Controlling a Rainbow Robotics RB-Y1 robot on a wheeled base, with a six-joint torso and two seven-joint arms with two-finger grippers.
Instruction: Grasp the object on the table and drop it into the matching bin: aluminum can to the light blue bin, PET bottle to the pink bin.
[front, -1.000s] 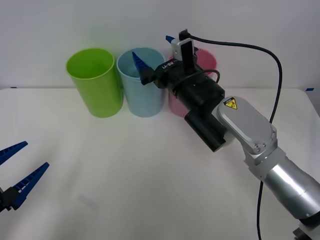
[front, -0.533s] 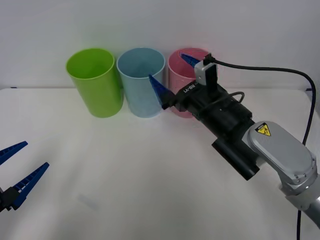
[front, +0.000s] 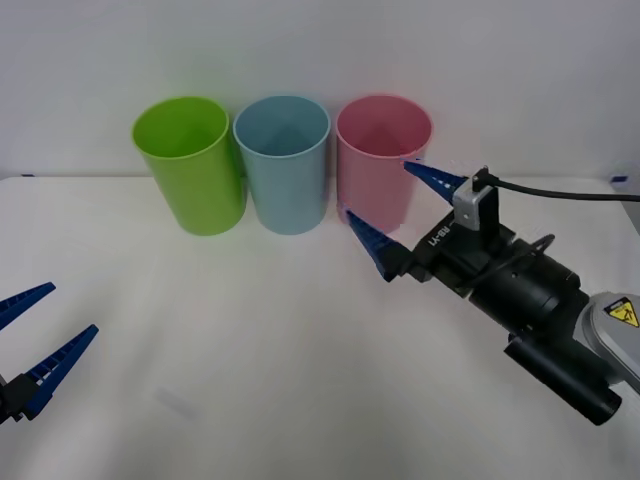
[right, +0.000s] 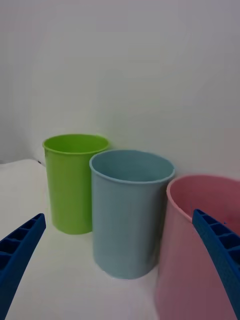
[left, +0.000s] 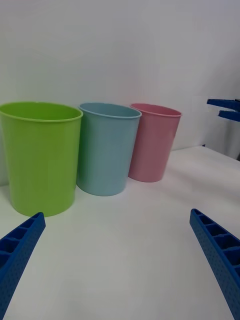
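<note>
**Front view: right gripper empty beside the pink bin**

Front view shows three bins in a row at the far side of the table (front: 250, 340): a lime bin (front: 188, 165) on the left, the light blue bin (front: 283, 164) in the middle, the pink bin (front: 381, 160) on the right. Each bin stands upright, just beside its neighbour.

The right gripper (front: 400, 212) hangs above the table in front of the pink bin, slightly to its right. Its blue fingers are spread wide, with nothing between them. One fingertip sits beside the pink bin's upper wall, and the other is lower, in front of the bin's base. The black wrist and its cable run back toward the lower right.

The right wrist view looks at the bins from close by: the pink bin (right: 200, 240) nearest, the light blue bin (right: 131, 210) beyond it, the lime bin (right: 74, 180) farthest. The fingers (right: 20, 250) stand apart at both corners.

The left gripper (front: 35, 340) is parked well above the table's left edge, well apart from the bins, fingers apart and empty. Its wrist view faces all three bins across bare table, with the right gripper's tips (left: 224, 108) off to one side.

I cannot see the can anywhere on the table, and the bin interiors do not show their contents.
</note>
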